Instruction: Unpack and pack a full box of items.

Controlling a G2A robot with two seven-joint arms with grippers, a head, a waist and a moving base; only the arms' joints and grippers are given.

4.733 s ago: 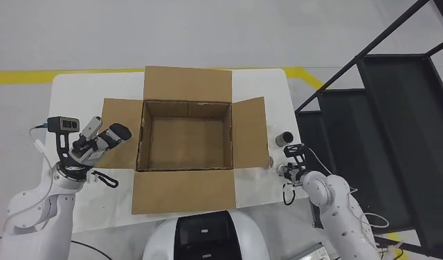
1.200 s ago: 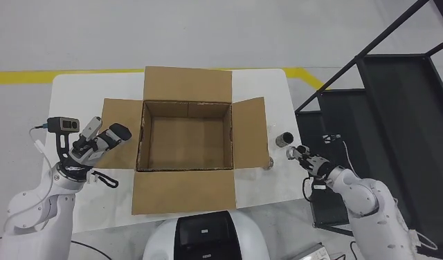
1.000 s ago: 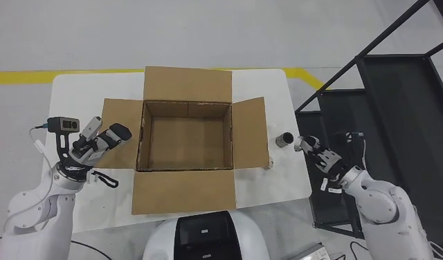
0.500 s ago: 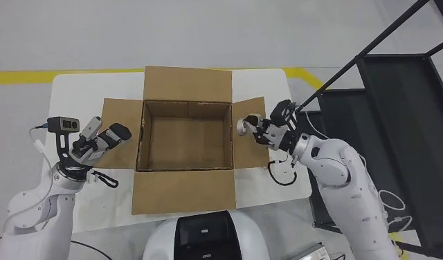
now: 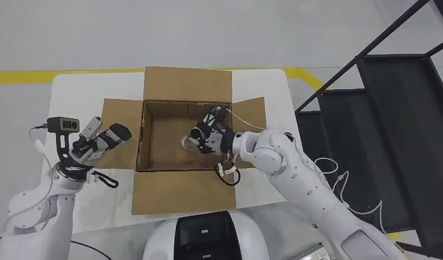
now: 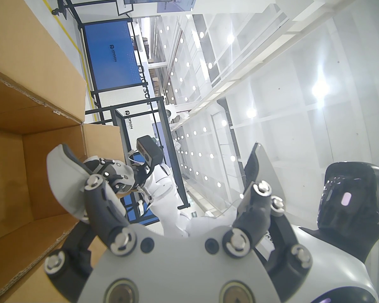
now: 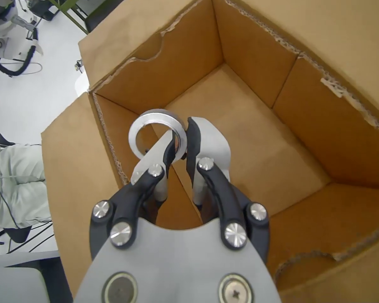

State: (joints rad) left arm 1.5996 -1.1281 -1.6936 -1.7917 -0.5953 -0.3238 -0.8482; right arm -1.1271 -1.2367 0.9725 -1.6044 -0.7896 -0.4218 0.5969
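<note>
**A:** What sits on the white desk (image 5: 270, 80)?
**B:** A large cardboard box (image 5: 187, 85), with all four flaps folded outward.
**A:** And the robot's hands?
**B:** The left hand (image 5: 118, 132) hangs beside the box's left flap, fingers spread apart. The right hand (image 7: 180, 133) is inside the box opening, pinching the rim of a small silver ring (image 7: 156, 115)

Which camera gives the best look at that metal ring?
The right wrist view: the metal ring is close and large, pinched by the jaws over the box. The top view shows it tiny; the left wrist view faces the ceiling.
</note>
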